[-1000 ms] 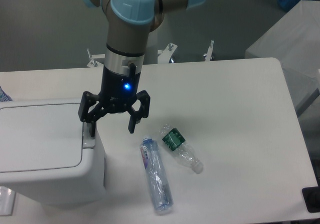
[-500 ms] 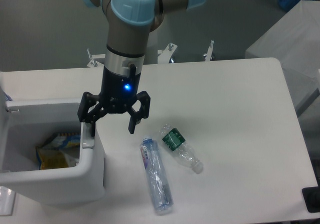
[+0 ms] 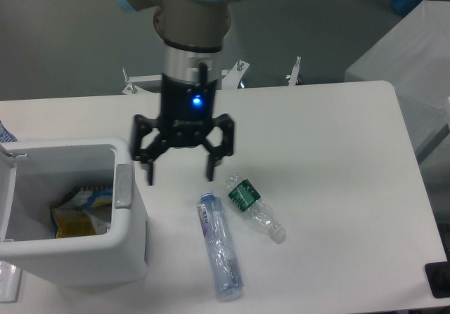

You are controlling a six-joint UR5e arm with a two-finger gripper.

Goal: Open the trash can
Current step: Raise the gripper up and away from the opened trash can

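Hovering my gripper point(image 3: 180, 173) w/ fingers spread apart, holding nothing; it's shifting right and up vs 0.5 s ago, now off the trash can point(image 3: 74, 216) rim. Can is sitting at table's point(image 3: 330, 159) front-left, lid open, yellow wrapper point(image 3: 74, 219) inside. Two clear bottles point(image 3: 219, 247) lying right of it; green label point(image 3: 243, 194) text unreadable.

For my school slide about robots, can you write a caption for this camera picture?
Robot gripper hangs open beside the open white trash can, two empty bottles lying on the table.
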